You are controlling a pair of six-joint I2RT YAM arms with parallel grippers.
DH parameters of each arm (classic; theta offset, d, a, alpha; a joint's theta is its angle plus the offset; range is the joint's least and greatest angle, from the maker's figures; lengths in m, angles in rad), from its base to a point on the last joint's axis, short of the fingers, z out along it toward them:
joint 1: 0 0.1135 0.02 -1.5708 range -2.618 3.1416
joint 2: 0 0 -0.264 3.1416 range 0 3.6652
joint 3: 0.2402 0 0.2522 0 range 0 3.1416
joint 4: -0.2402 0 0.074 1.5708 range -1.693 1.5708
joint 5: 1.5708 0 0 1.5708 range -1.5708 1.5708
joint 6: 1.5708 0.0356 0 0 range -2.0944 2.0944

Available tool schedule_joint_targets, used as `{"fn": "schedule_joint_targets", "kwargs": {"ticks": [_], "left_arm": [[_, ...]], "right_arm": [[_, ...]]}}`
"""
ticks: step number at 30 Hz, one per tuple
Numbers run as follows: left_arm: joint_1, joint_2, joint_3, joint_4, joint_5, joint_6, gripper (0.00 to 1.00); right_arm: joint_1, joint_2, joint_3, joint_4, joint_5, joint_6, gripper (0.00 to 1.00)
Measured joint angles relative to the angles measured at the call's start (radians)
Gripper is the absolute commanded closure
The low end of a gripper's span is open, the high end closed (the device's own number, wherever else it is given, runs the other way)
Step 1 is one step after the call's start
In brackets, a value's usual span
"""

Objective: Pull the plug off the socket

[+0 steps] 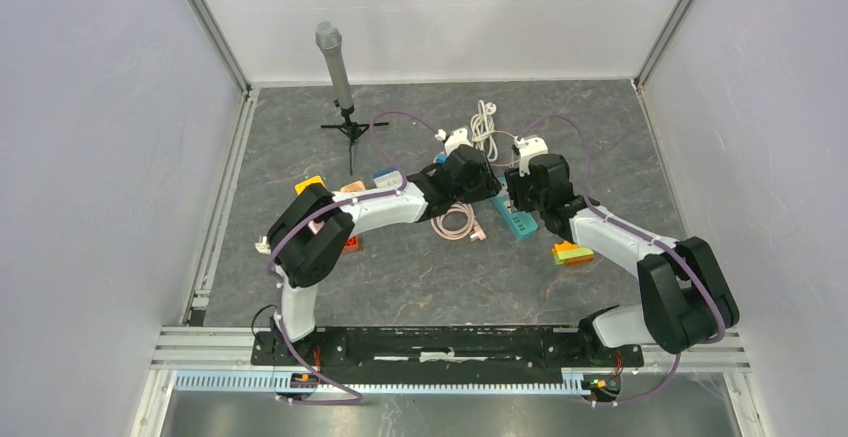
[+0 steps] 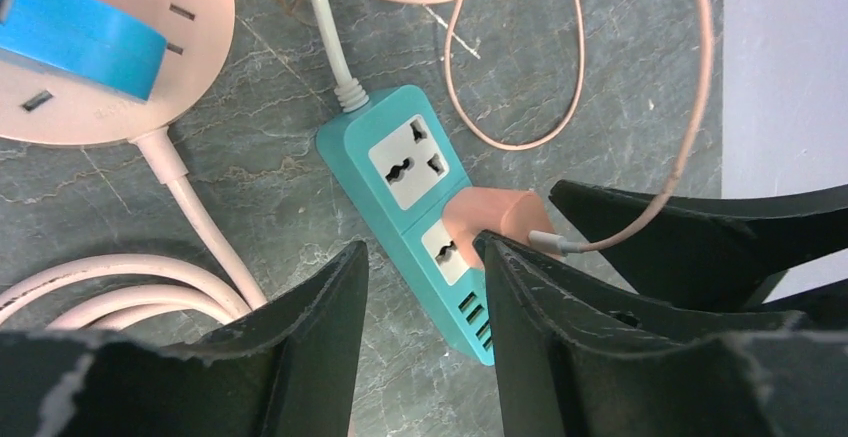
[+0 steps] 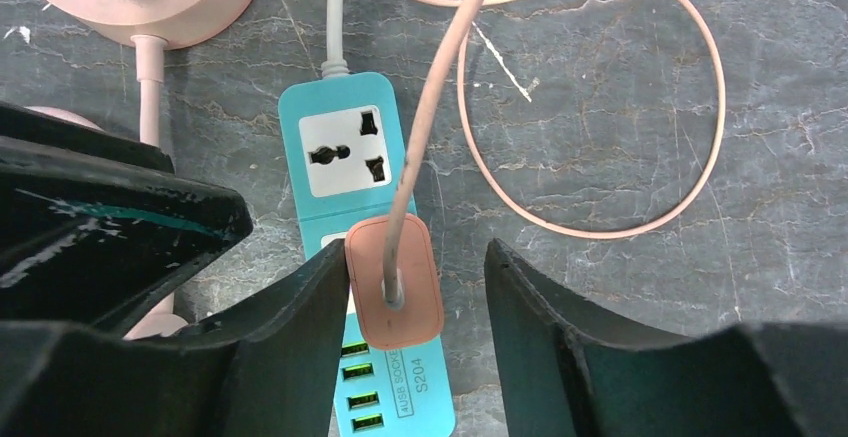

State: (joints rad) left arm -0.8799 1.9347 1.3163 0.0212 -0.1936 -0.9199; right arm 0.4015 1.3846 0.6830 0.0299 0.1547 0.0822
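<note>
1. Right tool (image 3: 415, 257): spread, nothing pinched. It is set astride the plug, one finger at the plug's edge (contact cannot be confirmed) and the other standing apart from it.

2. Left tool (image 2: 422, 249): spread, nothing held. It is placed just left of the power strip, close beside the right tool. Whether its fingers touch the strip cannot be told.

3. Plug (image 3: 392, 282): salmon-coloured and seated in the nearer socket of the power strip. No gap under it can be made out.

4. Power strip (image 3: 340, 107): teal, laid flat on the surface (image 3: 620, 157). Its farther socket is unoccupied.

5. Cable (image 3: 430, 107): thin and pink. It is led from the plug's top away over the strip into a loose loop on the surface.

6. Round socket hub (image 2: 190, 47): pink, beyond the strip. It is not concerned in the task.

7. Microphone (image 1: 335, 62): on a tripod at the far side.

Status: the approach is judged complete and the extraction not begun. Closing on the plug, steadying the strip and pulling the plug free remain to be done.
</note>
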Motion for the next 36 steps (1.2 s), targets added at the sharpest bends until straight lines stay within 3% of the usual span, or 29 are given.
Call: {"fn": "schedule_joint_targets", "kwargs": {"ticks": [10,14,20,25,36], "left_arm": [[-0.003,0.097,0.023,0.006,0.022,0.000,0.50],[-0.003,0.136,0.048,0.012,0.040,0.001,0.50],[-0.004,0.180,0.098,-0.006,0.042,0.001,0.52],[-0.004,0.208,0.134,-0.038,0.042,0.000,0.54],[-0.010,0.210,0.143,-0.059,0.027,0.000,0.56]], "right_arm": [[-0.051,-0.001,-0.040,0.061,-0.134,-0.014,0.49],[-0.053,-0.001,-0.044,0.068,-0.163,-0.020,0.57],[-0.054,-0.003,-0.058,0.086,-0.183,-0.020,0.74],[-0.055,-0.003,-0.060,0.088,-0.187,-0.019,0.99],[-0.057,-0.011,-0.064,0.087,-0.193,0.026,1.00]]}}
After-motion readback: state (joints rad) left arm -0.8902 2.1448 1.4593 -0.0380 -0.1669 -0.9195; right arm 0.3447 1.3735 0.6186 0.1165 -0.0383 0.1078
